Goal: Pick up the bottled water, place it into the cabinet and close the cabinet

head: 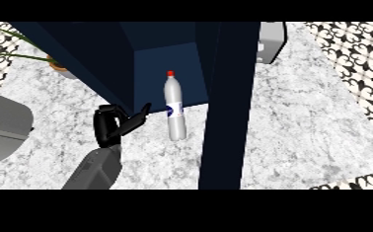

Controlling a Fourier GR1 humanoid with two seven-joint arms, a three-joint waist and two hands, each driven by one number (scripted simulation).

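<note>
Speckled grey-white marble covers the desk (291, 127) beneath me, with a black-and-white patterned surface (346, 48) beyond its right edge. On the desk stands a dark navy cabinet (94, 48), open on the side facing me, and its door (226, 127) swings out toward me as a tall dark panel seen nearly edge-on, right of centre. The bottled water (174, 112) sits in the cabinet's mouth between the left wall and the door: its red cap (170, 73) shows against the blue interior, while its lower end shows against the marble just in front; I cannot tell whether it stands or lies. My left hand (109, 125) is just to the bottle's left, my grey forearm (94, 172) coming up from the lower edge. Its fingers (138, 117) are bent into a half-closed C shape, pointing toward the bottle, near it but holding nothing. A potted plant (58, 67) sits at the cabinet's far left, a grey object (11, 125) lies at the left edge, and a pale grey appliance (272, 41) peeks out behind the door.
</note>
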